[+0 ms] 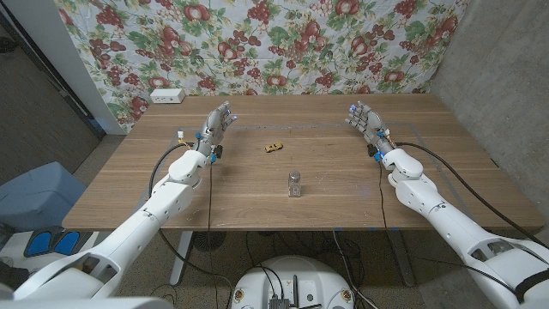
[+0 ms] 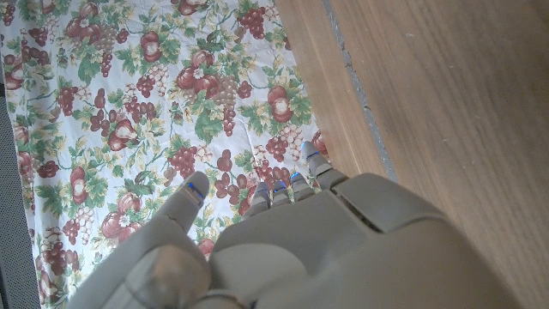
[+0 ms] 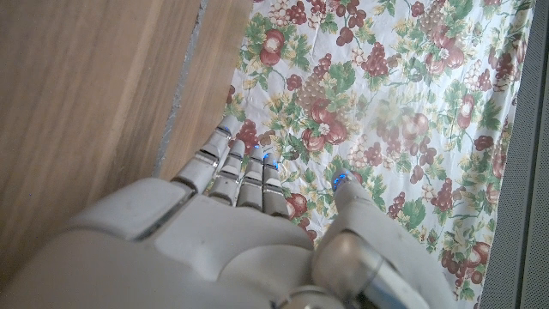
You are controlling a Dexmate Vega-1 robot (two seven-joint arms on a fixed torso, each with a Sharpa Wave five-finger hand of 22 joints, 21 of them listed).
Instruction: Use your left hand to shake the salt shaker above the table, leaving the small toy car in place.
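Observation:
The salt shaker (image 1: pixel 294 184), clear glass with a metal cap, stands upright near the middle of the wooden table (image 1: pixel 257 193). A small tan toy car (image 1: pixel 274 147) lies a little farther back and to its left. My left hand (image 1: pixel 216 126) is over the table's far left part, fingers spread and holding nothing, well away from the shaker. My right hand (image 1: pixel 364 119) mirrors it at the far right, fingers apart and empty. The left wrist view shows the palm side of my left hand (image 2: pixel 292 249), and the right wrist view shows my right hand (image 3: pixel 240 245), both with fingers extended.
A floral cloth (image 1: pixel 257 43) hangs behind the table. A white power strip (image 1: pixel 166 95) lies at the back left corner. Cables run along both forearms. A blue bin (image 1: pixel 39 193) stands on the floor to the left.

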